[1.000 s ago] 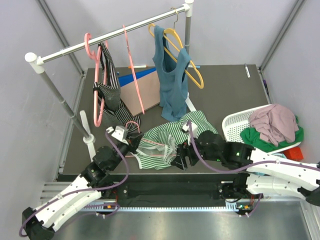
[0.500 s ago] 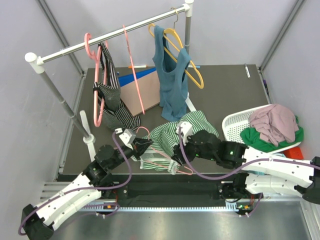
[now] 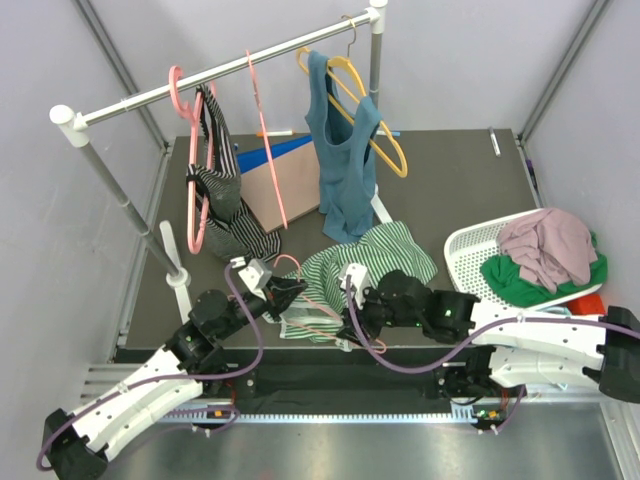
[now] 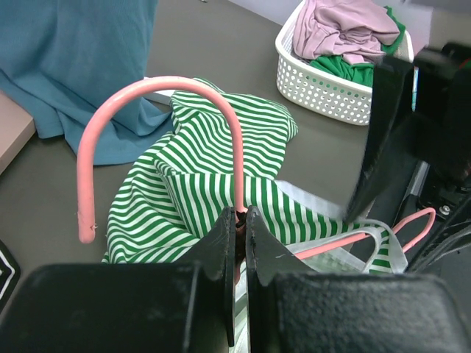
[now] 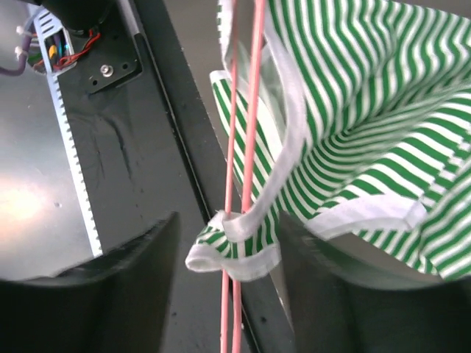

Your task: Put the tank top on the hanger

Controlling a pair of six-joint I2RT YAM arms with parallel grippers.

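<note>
From above, the striped tank top [image 3: 385,250] lies bunched by the middle of the worktop's [image 3: 450,170] near edge, between my left pincer [image 3: 292,290] and right pincer [image 3: 350,318]. The surface is dark and matte inside plain grey walls. A clothes rail [image 3: 220,75] crosses the far left corner, and a white basket [image 3: 480,250] sits at the right edge.

Left wrist: that pincer is clenched on the thin pink hanger [image 4: 162,82], just below its hook.

Right wrist: this pincer is released, astride the hanger wires and a white-trimmed strap [image 5: 250,220]. The cloth looks light and limp, so I'd pinch that strap.
</note>
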